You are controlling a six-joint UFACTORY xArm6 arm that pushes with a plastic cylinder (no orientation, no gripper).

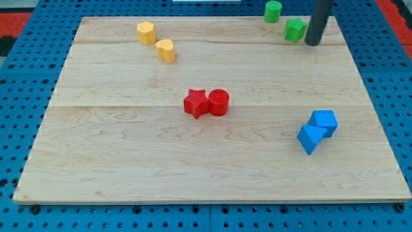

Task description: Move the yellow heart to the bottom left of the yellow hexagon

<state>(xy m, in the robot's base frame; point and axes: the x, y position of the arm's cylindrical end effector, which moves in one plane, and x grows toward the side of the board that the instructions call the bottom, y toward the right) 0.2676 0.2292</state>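
Observation:
The yellow hexagon (146,31) sits near the board's top left. The yellow heart (166,50) lies just to its lower right, a small gap between them. My tip (313,44) is at the view's top right, far from both yellow blocks, right beside the green star-like block (295,29) on its right side.
A green cylinder (273,11) stands at the top edge, left of the rod. A red star (196,103) and a red cylinder (219,102) touch at the centre. Two blue blocks (324,122) (310,138) sit together at the right. The wooden board (96,167) lies on a blue pegboard.

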